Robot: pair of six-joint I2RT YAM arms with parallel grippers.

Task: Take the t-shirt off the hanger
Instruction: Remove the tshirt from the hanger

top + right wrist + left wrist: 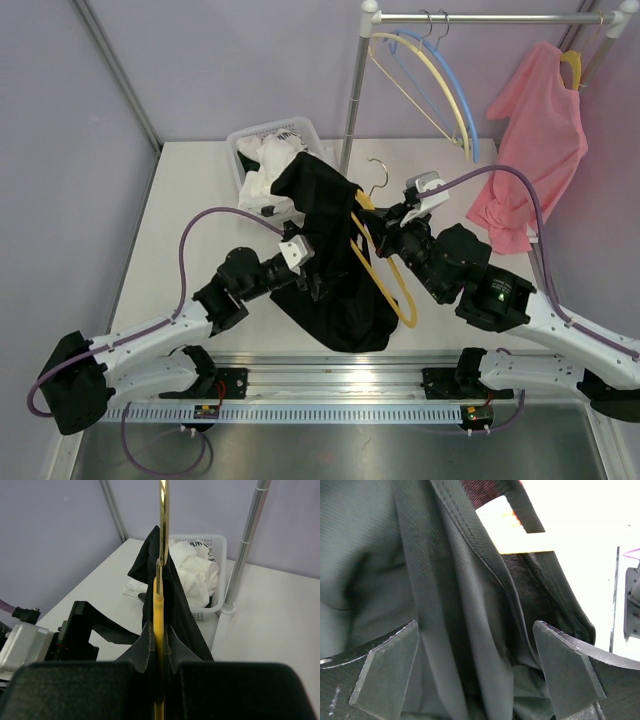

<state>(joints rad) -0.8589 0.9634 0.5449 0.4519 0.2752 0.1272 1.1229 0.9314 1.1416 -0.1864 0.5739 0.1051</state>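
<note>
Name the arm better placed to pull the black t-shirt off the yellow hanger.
Left. The left jaws stand open around the black t-shirt; the right jaws are shut on the yellow hanger.

Overhead rear view; both wrist views close on t-shirt (pixel 340 300)

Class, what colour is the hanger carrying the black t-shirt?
Yellow hanger; top external view shows it best.

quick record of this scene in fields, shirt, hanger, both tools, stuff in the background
garment: black t-shirt, draped on the yellow hanger
right side: right tool shut on the yellow hanger
left side: left tool open, black fabric between its fingers
behind: white basket holding white clothes
back right: metal rack with a pink shirt and two empty hangers
</note>
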